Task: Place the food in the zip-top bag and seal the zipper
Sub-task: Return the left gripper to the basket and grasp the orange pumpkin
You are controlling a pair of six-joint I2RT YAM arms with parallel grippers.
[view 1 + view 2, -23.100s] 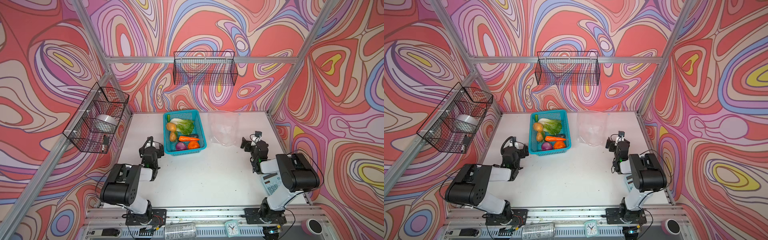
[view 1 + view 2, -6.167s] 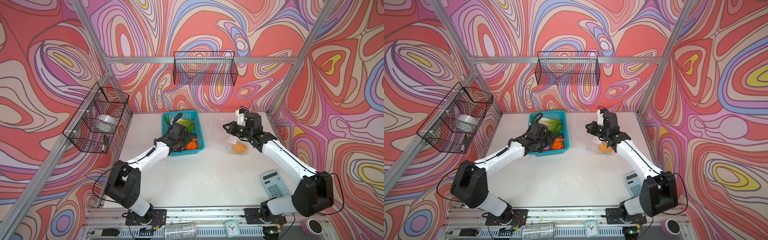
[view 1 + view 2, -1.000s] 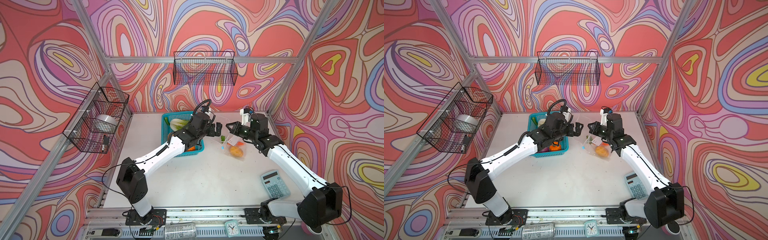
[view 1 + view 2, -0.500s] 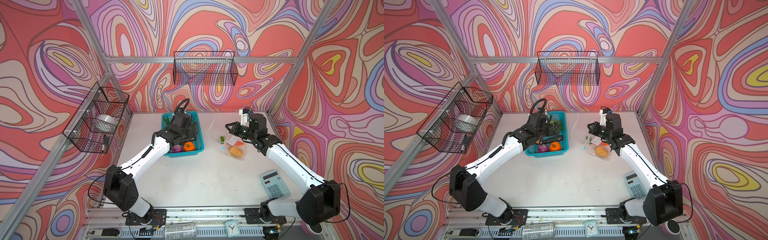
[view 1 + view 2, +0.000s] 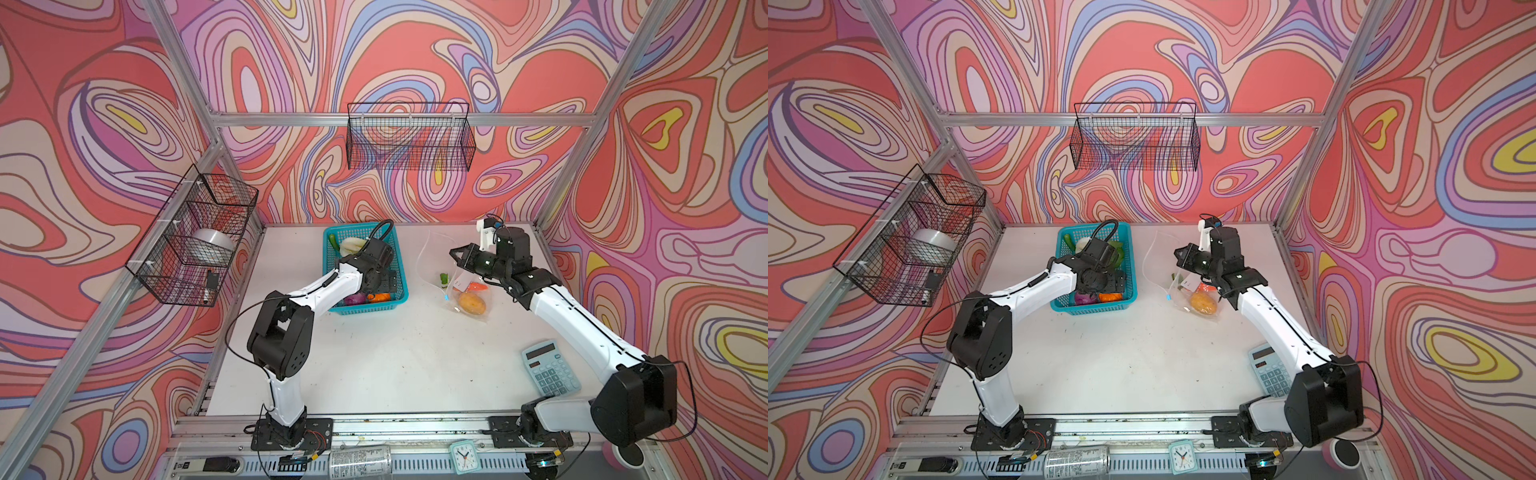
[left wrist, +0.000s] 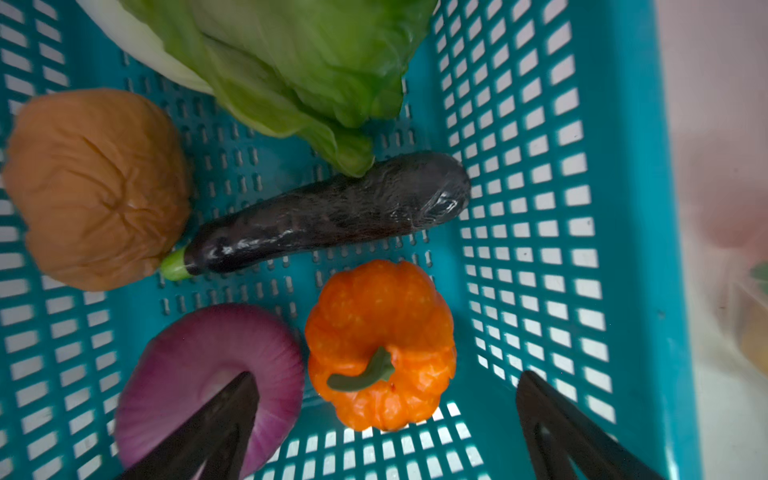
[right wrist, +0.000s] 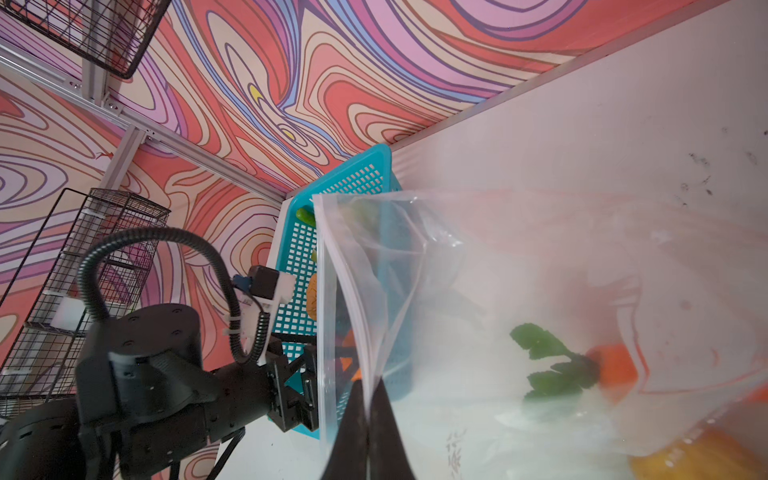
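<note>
1. Left gripper (image 6: 386, 374), spread wide at the near end of the basket (image 6: 540, 166), straddles the pumpkin (image 6: 380, 332), one finger over the onion (image 6: 199, 353): closing may snag both
2. Beside the basket, right gripper (image 7: 368, 399) pinches the mouth of the zip-top bag (image 7: 540, 249); thin film could slip, collapsing the opening
3. At the basket's far end, bulky cabbage (image 6: 299, 62) may jam that mouth
</note>
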